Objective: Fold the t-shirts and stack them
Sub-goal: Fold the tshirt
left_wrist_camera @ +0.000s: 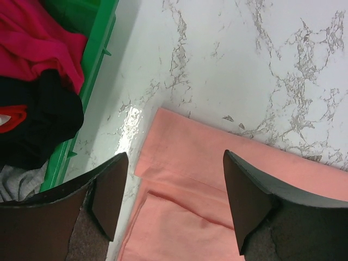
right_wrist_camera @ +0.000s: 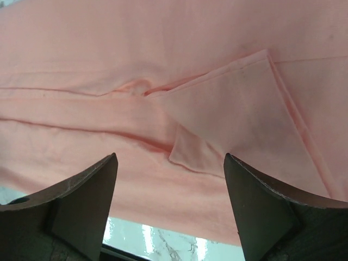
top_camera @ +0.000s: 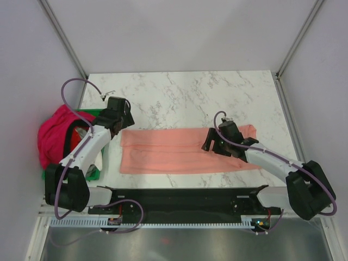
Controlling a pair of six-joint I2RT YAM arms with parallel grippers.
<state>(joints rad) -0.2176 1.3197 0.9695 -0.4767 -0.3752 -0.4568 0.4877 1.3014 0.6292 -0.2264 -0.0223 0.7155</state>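
Spread flat on the marble desk [top_camera: 179, 92], across the middle of the top view: the salmon-pink t-shirt [top_camera: 179, 152], already folded into a long band. Heaped at the far left of that view, in the green crate [top_camera: 93, 173]: the magenta-pink t-shirt [top_camera: 53, 137], not yet folded.

Above the band's left end, the left pincer [top_camera: 123, 126], jaws spread and holding nothing; in its wrist view, straddling the band's upper-left corner. Over the right end, the right pincer [top_camera: 213, 144], likewise released and empty, poised above a tucked sleeve flap [right_wrist_camera: 239, 109] at centre right of its wrist view. Whether touching the cloth, cannot tell.

Expect light, limp, layered cloth: no stiffness, sagging wherever unsupported, layers sliding apart if only the top one is pinched. Probably not slippery, not fragile. Best to pinch through all layers at the two short ends, near the corners, one pincer at each, and lift together to bring one end over the other. Watch for the sleeve flap working loose.
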